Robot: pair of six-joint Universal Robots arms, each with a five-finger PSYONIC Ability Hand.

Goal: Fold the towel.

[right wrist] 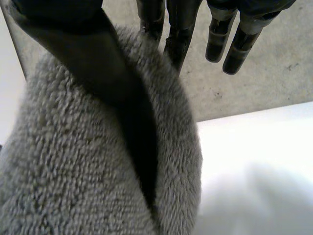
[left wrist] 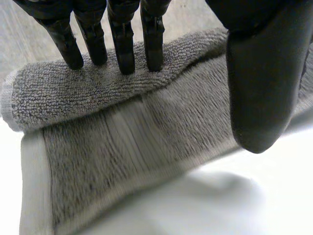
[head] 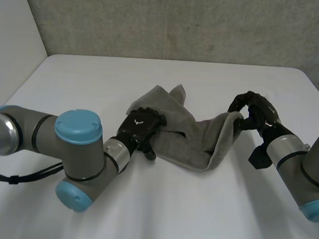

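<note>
A grey towel (head: pixel 193 139) lies rumpled and partly folded in the middle of the white table (head: pixel 170 212). My left hand (head: pixel 140 128) rests on the towel's left part. In the left wrist view its straight fingers (left wrist: pixel 122 44) press on a rolled fold of the towel (left wrist: pixel 122 147), and the thumb (left wrist: pixel 264 73) stands apart beside it. My right hand (head: pixel 257 112) holds the towel's right end lifted off the table. In the right wrist view its thumb (right wrist: pixel 107 73) presses into the towel (right wrist: pixel 73 171), with two fingers (right wrist: pixel 173 24) behind the cloth and the others straight beside it.
Bare white table surrounds the towel on all sides. A grey wall (head: pixel 181 23) stands behind the table's far edge. Both arms come in from the near corners.
</note>
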